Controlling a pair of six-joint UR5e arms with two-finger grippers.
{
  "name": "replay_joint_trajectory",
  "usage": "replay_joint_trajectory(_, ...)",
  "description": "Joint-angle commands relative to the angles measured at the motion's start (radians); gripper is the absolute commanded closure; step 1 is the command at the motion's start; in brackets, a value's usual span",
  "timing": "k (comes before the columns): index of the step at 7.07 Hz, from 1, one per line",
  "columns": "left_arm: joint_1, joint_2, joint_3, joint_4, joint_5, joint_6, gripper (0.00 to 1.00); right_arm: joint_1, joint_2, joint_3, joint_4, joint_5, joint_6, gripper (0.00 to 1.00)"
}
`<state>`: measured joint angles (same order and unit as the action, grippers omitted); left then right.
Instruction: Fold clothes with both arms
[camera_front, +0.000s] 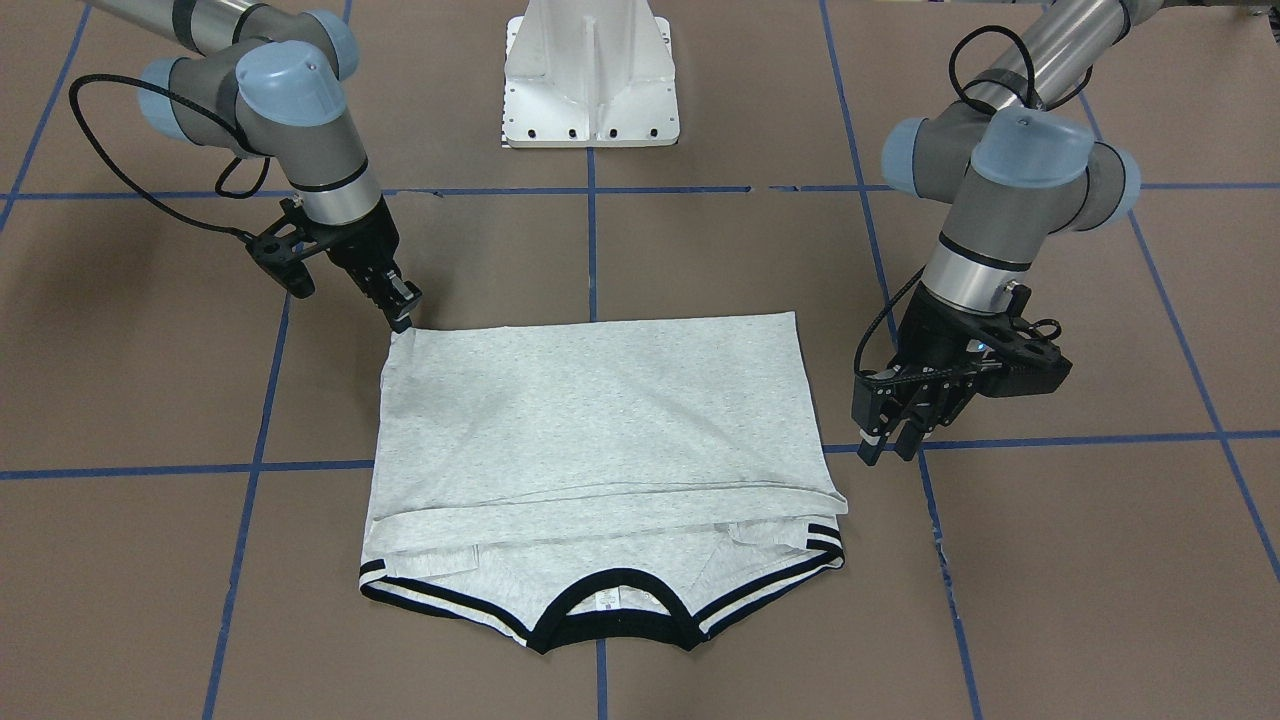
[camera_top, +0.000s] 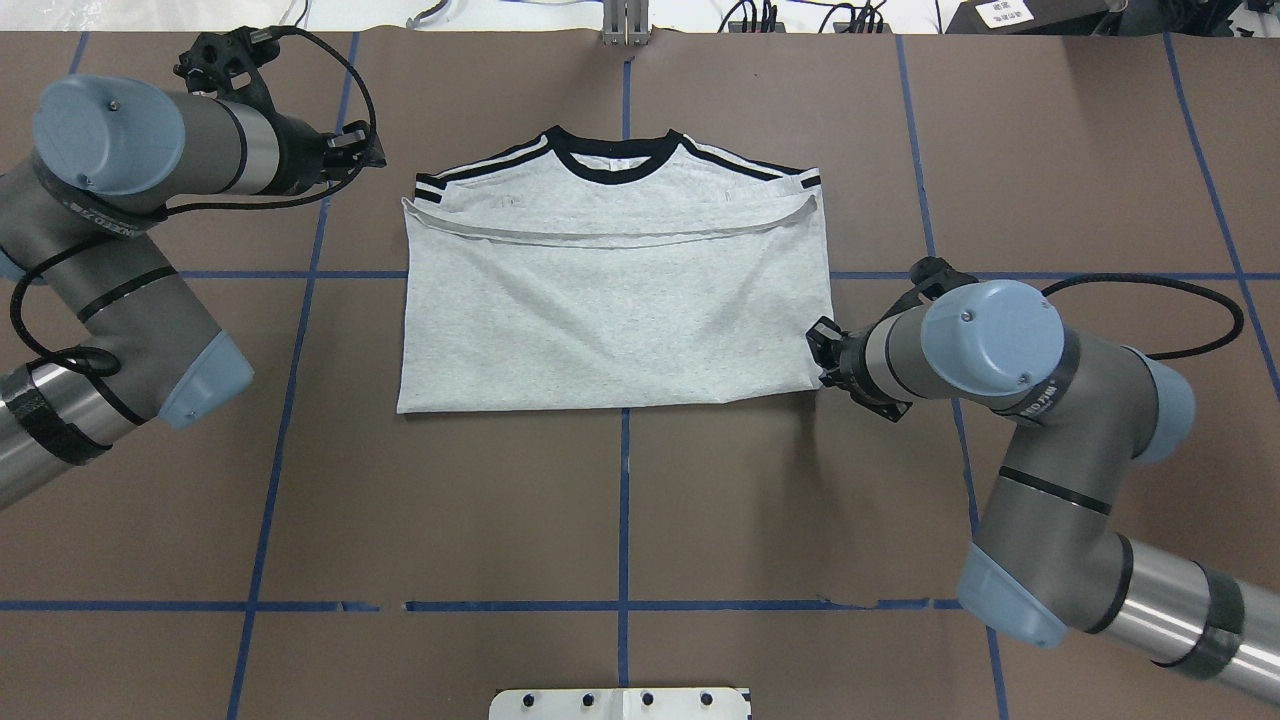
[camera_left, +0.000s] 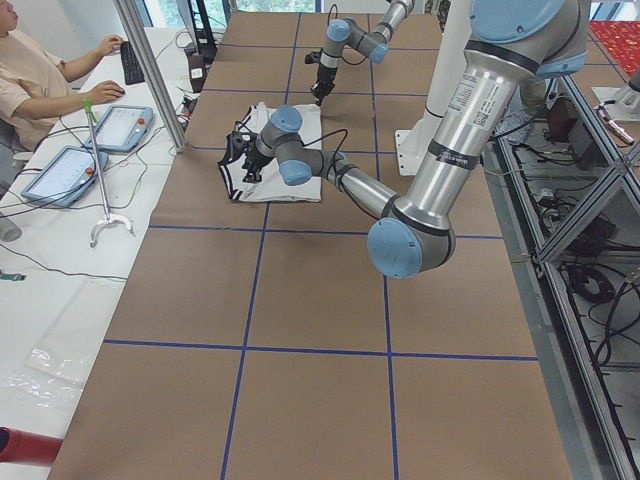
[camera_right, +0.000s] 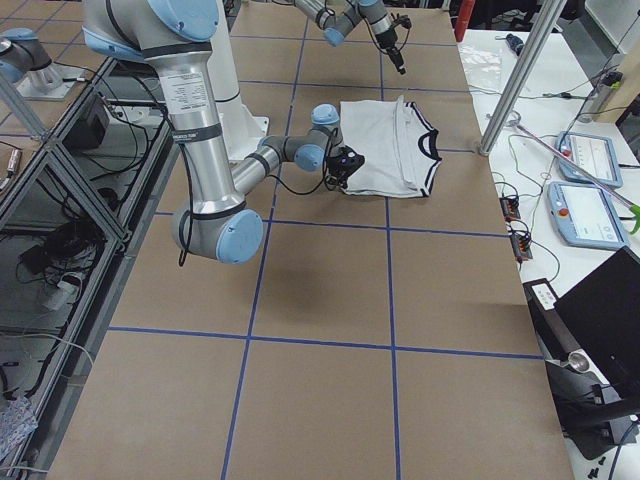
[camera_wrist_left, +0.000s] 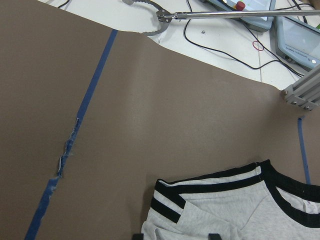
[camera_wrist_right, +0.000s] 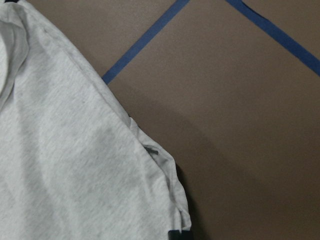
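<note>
Because probably limp and light, pinch T-shirt (camera_front: 600, 400) through both layers at corners, with left gripper (camera_front: 893, 448) spread nearby, right gripper (camera_front: 402, 318) pressed together at fold corner.

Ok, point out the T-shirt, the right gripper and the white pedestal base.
T-shirt (camera_top: 610, 320): overhead exterior view, middle of the grey panel.
right gripper (camera_front: 402, 314): exterior front-facing view, between its fingertips.
pedestal base (camera_front: 590, 100): exterior front-facing view, its white front face.

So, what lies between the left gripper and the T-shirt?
Only bare brown table cover. In the overhead view the left gripper hangs beside the striped sleeve of the T-shirt, apart from it, with nothing in the gap.
</note>
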<state>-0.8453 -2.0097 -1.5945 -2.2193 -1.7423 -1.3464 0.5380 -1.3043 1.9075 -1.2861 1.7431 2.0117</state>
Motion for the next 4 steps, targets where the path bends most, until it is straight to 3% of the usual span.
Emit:
replay_joint_trajectory(1,0.0,0.017,-0.066,0.01,-0.012,0.001,0.32,-0.089,-0.17,0.24,-0.007,0.056,0.094,1.0)
replay_joint_trajectory(2,0.005,0.032,-0.096,0.012,-0.064,-0.014,0.27,-0.163,-0.244,0.34,-0.009,0.084,0.113,1.0)
replay_joint_trajectory(4,0.011,0.148,-0.308,0.02,-0.245,-0.067,0.27,-0.339,-0.297,0.392,-0.01,0.153,0.188,1.0)
